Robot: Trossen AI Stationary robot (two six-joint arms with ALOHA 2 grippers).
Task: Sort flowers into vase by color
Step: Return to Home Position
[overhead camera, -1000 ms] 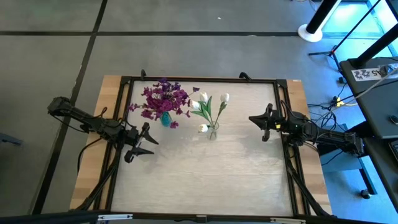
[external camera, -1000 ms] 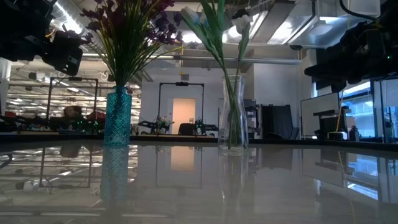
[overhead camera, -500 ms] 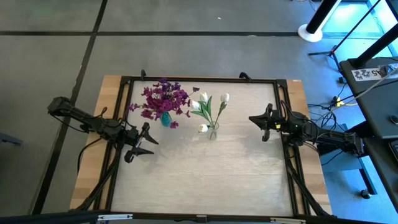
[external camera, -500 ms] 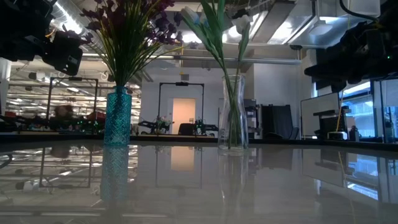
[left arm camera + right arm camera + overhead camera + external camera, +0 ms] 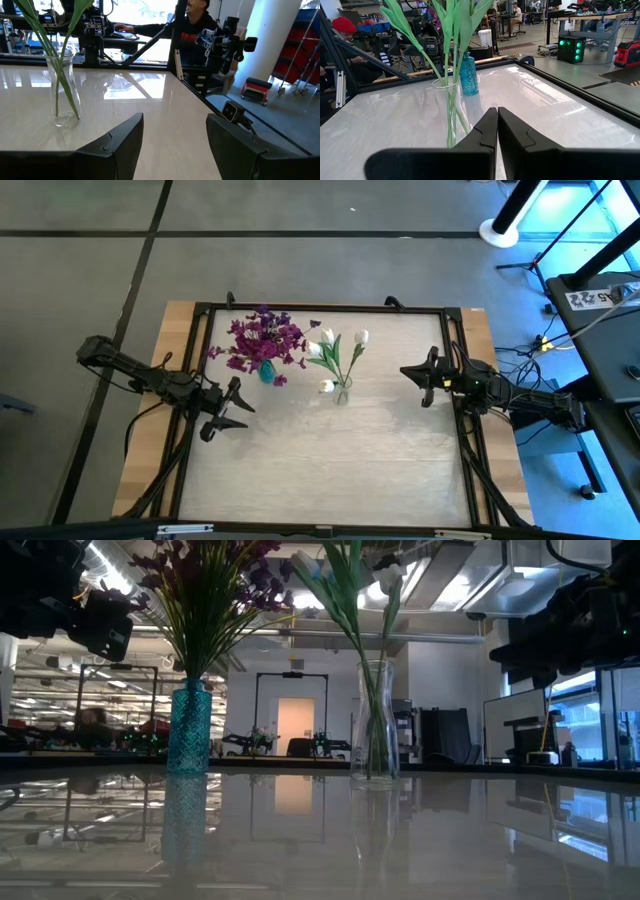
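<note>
Purple-magenta flowers (image 5: 262, 340) stand with their stems in a teal vase (image 5: 190, 728), at the table's far left. White tulip buds on green stems (image 5: 335, 352) stand in a clear glass vase (image 5: 374, 722) near the table's middle; the same vase shows in the left wrist view (image 5: 62, 90) and the right wrist view (image 5: 449, 112). My left gripper (image 5: 232, 408) hovers open over the left edge, holding nothing. My right gripper (image 5: 420, 375) hovers shut at the right side, pointing at the glass vase.
A black metal frame (image 5: 330, 308) runs round the white tabletop. Bare table lies between both grippers and on the near side of the vases (image 5: 330, 465). People sit at desks beyond the table (image 5: 345, 35). Cables and equipment stand off the right edge.
</note>
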